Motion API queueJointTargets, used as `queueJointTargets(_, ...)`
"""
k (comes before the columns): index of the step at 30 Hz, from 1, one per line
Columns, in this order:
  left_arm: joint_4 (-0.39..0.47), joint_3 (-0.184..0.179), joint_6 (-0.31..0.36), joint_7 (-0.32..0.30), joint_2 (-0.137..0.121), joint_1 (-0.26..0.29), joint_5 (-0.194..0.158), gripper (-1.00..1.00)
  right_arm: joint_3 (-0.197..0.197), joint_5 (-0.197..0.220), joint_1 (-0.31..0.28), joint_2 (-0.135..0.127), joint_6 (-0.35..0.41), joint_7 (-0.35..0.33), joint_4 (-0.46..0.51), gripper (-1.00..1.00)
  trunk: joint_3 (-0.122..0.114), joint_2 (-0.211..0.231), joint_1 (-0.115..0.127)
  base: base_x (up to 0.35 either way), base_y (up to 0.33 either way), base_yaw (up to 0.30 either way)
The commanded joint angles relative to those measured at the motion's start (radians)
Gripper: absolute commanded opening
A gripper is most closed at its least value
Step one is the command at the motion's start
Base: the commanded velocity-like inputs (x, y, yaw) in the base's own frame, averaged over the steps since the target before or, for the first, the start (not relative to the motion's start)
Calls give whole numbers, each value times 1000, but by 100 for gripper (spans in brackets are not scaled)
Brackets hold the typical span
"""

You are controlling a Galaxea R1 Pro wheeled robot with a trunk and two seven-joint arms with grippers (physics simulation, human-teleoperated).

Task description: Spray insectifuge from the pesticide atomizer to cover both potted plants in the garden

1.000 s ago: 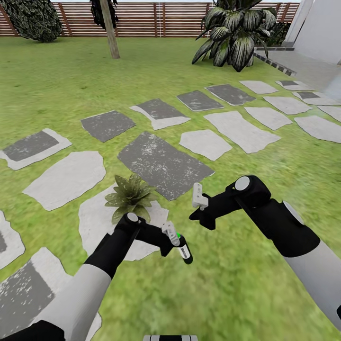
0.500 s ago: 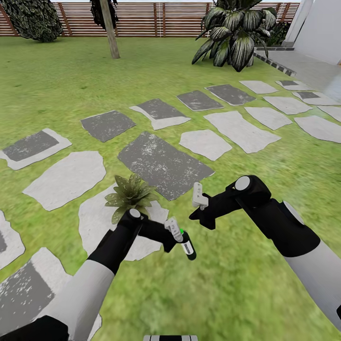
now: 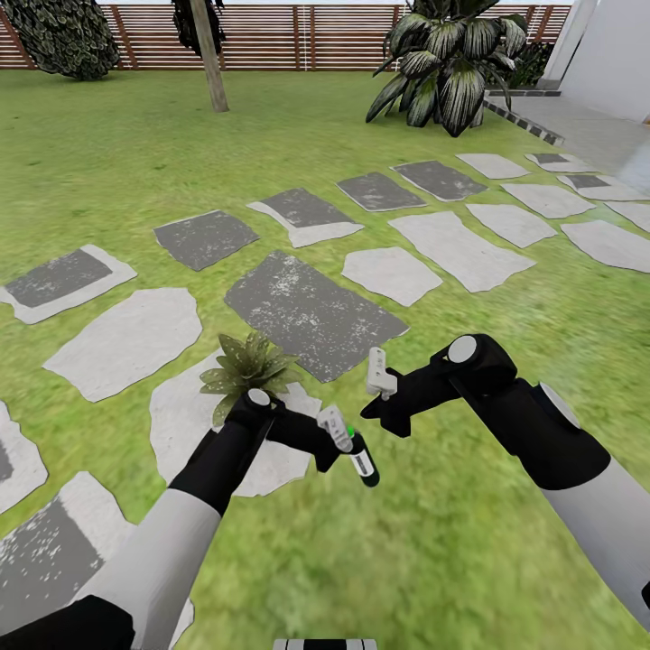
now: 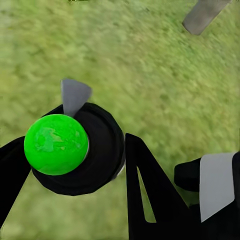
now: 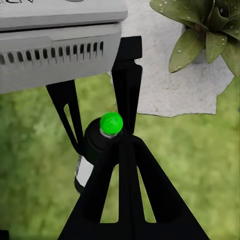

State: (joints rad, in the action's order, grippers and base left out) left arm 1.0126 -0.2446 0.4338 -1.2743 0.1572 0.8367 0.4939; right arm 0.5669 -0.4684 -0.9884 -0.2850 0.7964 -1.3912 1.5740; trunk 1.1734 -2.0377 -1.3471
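Observation:
My left gripper [image 3: 341, 435] is shut on the pesticide atomizer [image 3: 362, 463], a dark green bottle with a white label, held slanting over the grass. Its bright green tip [image 4: 56, 144] sits on the black neck between the fingers, and the tip [image 5: 111, 122] also faces the right wrist camera. One potted plant [image 3: 246, 368], a low rosette of pointed leaves, stands on a pale stepping stone just left of the left wrist; the same potted plant [image 5: 207, 30] appears in the right wrist view. The second plant is out of view. My right gripper [image 3: 379, 375] hovers shut and empty just up-right of the bottle.
Flat grey and pale stepping stones [image 3: 307, 311] cross the lawn ahead. A big palm-like shrub [image 3: 451, 63] and a tree trunk [image 3: 212, 59] stand before the slatted fence [image 3: 298, 36]. The white house wall [image 3: 623, 54] and grey paving lie at the far right.
My left gripper has carried the atomizer a little to the right and up, closer to the right gripper. The right arm and the plant have stayed still.

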Motion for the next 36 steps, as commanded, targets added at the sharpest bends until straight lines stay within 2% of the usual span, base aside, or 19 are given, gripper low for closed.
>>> queueJointTargets(1,8,1,16,-6,1,1,5,-100,1,-7,-1,0,8,-7,1,-100,1,0,0,0,0,0)
queueJointTargets(13,23,1,26,-8,3,2,0,-100,1,-7,-2,0,8,-6,1,-100,1,0,0,0,0,0)
queueJointTargets(25,23,1,26,-8,17,2,0,-100,-1,-7,-2,0,7,-6,1,-100,1,0,0,0,0,0)
queueJointTargets(36,24,1,28,-7,17,8,-1,-100,-1,-7,-2,0,7,-1,-1,-100,1,0,0,0,0,0)
